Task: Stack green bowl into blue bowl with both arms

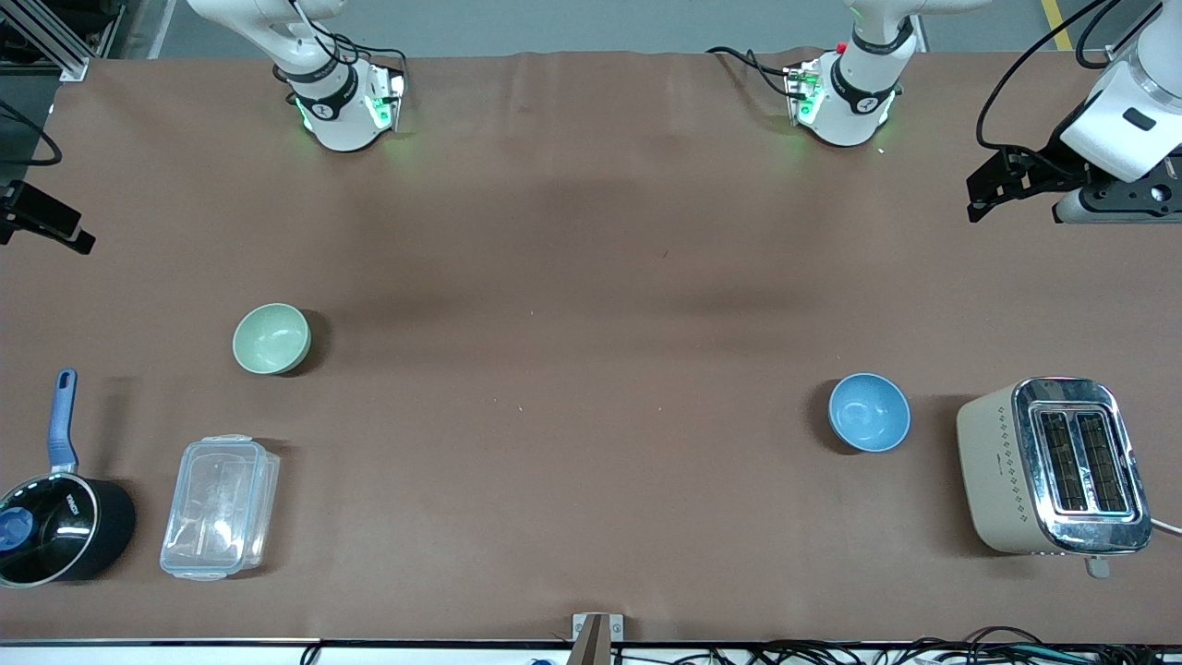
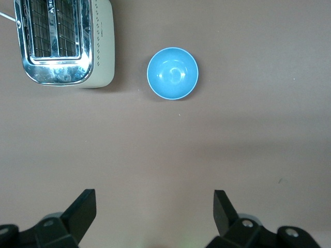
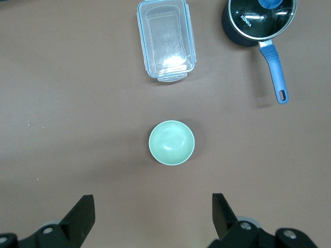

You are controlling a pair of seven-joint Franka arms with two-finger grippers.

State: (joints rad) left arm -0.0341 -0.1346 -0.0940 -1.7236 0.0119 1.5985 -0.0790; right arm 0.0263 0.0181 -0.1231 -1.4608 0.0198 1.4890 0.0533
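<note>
Nothing is stacked yet: the green bowl (image 1: 271, 338) sits well apart from the blue bowl (image 1: 869, 412) on the counter (image 1: 572, 369). The left gripper (image 2: 155, 219) and right gripper (image 3: 153, 219) are held high, fingers spread and empty.

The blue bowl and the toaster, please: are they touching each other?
Apart. The front view shows bare table between the blue bowl and the toaster; the left wrist view agrees.

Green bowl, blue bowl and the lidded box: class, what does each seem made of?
The small pale-green round bowl and the small sky-blue round bowl look like smooth glazed ceramic or melamine, given their soft sheen. The clear rectangular lidded box looks like see-through plastic.
</note>
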